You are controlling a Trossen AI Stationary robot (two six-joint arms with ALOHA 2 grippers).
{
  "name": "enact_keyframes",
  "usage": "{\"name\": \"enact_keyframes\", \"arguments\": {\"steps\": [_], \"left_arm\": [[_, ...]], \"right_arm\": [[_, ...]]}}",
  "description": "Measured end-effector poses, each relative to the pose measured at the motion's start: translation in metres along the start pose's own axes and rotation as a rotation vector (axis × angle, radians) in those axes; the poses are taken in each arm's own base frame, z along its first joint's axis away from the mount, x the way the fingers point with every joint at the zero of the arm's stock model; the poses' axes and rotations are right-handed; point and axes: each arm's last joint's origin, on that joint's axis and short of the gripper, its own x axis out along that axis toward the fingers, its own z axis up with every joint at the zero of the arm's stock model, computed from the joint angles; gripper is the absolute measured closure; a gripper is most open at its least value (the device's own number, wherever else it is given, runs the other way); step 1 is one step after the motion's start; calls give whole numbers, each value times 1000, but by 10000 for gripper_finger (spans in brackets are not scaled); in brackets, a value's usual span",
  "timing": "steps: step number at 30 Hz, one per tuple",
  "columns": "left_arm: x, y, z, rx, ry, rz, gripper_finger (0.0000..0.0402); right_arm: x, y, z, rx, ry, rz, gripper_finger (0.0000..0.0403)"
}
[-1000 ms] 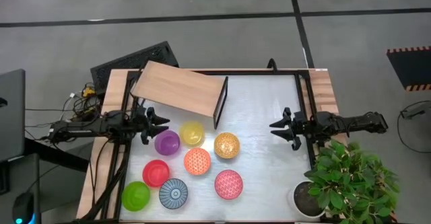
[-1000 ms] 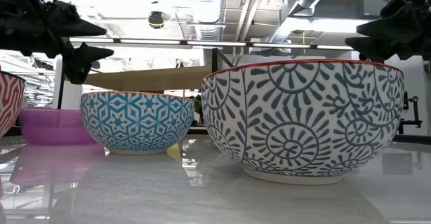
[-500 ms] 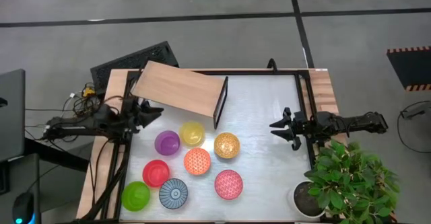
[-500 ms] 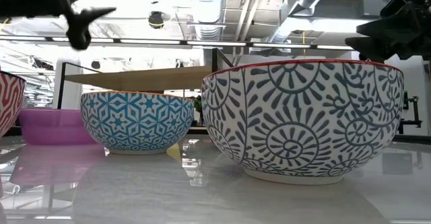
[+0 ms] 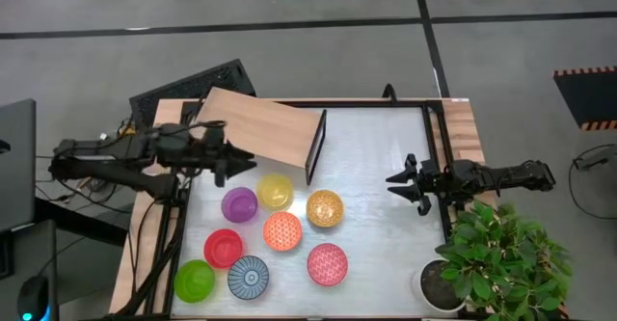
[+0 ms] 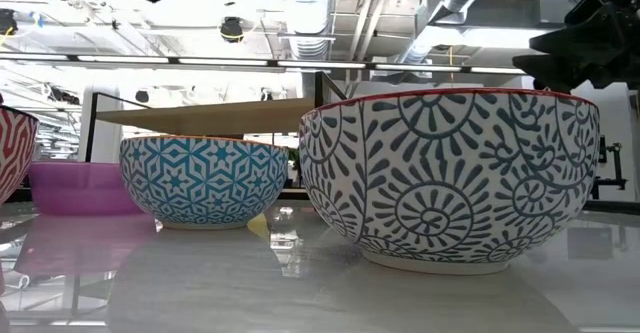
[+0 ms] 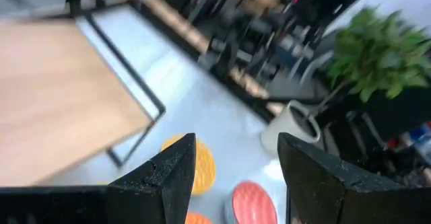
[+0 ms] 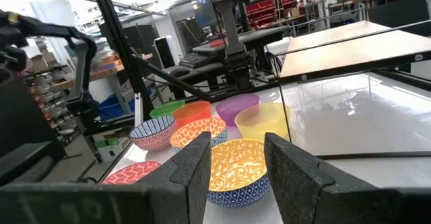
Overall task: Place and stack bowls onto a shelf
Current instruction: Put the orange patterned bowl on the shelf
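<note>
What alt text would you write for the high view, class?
Eight bowls sit clustered on the table below an empty wooden shelf. The open left gripper hovers at the shelf's front edge; the open right gripper waits beside a plant.

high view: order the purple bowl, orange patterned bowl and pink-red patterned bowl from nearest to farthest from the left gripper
Measured from the left gripper, open above the shelf's front edge:
1. Purple bowl, just in front of the gripper, beside the yellow one.
2. Orange patterned bowl, mid-table, further right.
3. Pink-red patterned bowl, front right of the cluster.
</note>
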Motion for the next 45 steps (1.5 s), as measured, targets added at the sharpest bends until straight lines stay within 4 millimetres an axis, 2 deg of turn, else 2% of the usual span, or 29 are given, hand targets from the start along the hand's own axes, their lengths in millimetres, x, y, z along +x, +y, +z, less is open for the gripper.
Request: {"name": "enact_keyframes", "arguments": {"steps": [3,8,15,24,29,36,40,45], "left_arm": [[13,-12,10,7,84,22,206],[31,-24,21,69,109,27,206],[40,-30,24,97,150,-9,206],[44,-20,8,38,312,103,206],[63,-26,-14,39,490,55,206],[90,-29,-38,13,643,57,206],[103,-24,-50,93,696,106,206],[123,-13,-68,212,744,244,206]], "right_arm": [[0,1,1,85,-7,9,239],[0,3,5,426,-45,40,239],[0,3,5,635,-42,43,239],[-1,2,9,658,-100,10,239],[-4,4,25,582,-193,-31,239],[-10,9,48,408,-263,-62,239],[-11,10,50,398,-261,-64,239],[-9,7,43,386,-187,-102,239]]}}
